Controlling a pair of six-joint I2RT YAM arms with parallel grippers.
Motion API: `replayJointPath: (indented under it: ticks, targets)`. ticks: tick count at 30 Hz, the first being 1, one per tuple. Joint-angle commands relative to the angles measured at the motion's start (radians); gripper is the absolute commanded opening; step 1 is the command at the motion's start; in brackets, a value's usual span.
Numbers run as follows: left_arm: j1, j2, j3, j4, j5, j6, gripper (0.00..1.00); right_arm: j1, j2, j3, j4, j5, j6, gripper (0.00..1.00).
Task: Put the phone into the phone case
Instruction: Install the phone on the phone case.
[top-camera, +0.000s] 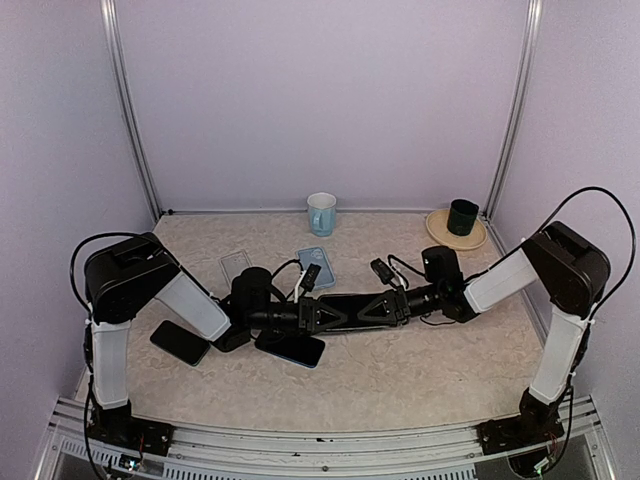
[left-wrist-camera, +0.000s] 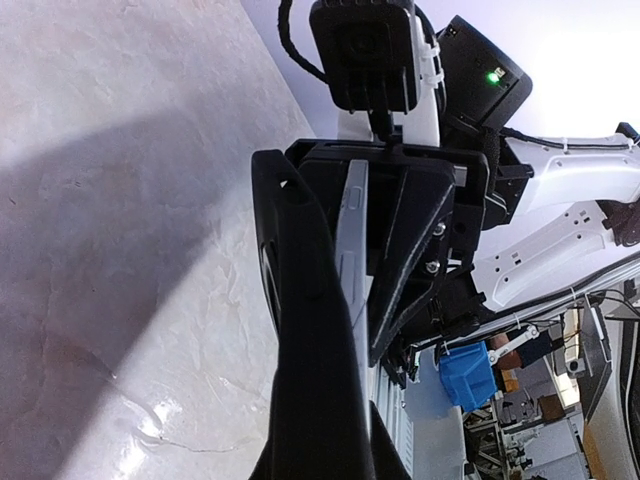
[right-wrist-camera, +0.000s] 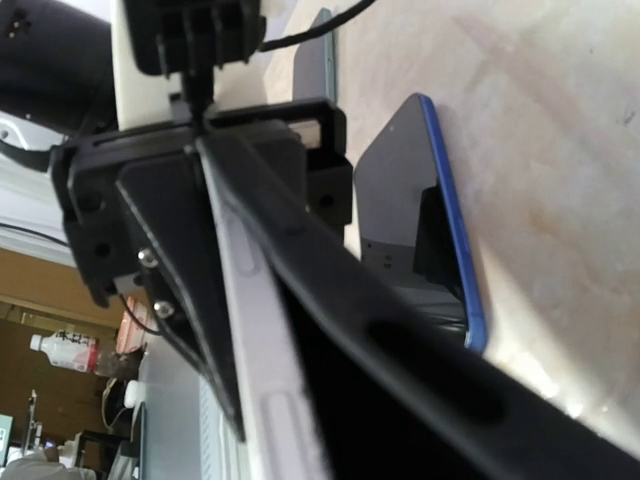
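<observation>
The phone (left-wrist-camera: 352, 260) sits over the table (top-camera: 420, 370) centre, between both arms; the left gripper (top-camera: 322, 315) is clamped on one end; whether the right gripper (top-camera: 375, 308) grips the other end cannot be told; a pale blue case (top-camera: 322, 258) lies just behind.

We see: table (top-camera: 400, 370) matt, marbled stone look; phone (left-wrist-camera: 352, 230) edge smooth, silvery, metal-like; blue-rimmed phone (right-wrist-camera: 420, 200) screen glossy; mug (top-camera: 321, 213) glazed, shiny.
</observation>
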Motion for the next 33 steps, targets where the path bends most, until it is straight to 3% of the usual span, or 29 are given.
replayJointPath:
  ticks: [1, 15, 33]
  targets:
    - [-0.018, -0.046, 0.019, 0.123, -0.005, 0.02, 0.05, 0.037, -0.008, 0.008, -0.06, 0.024, 0.016, 0.25]
    - [-0.006, -0.041, 0.003, 0.096, -0.031, 0.024, 0.04, 0.033, -0.02, 0.023, -0.121, 0.035, -0.017, 0.31]
    - [0.026, -0.075, -0.039, 0.031, -0.079, 0.066, 0.04, 0.014, -0.092, 0.063, -0.328, 0.106, -0.112, 0.41]
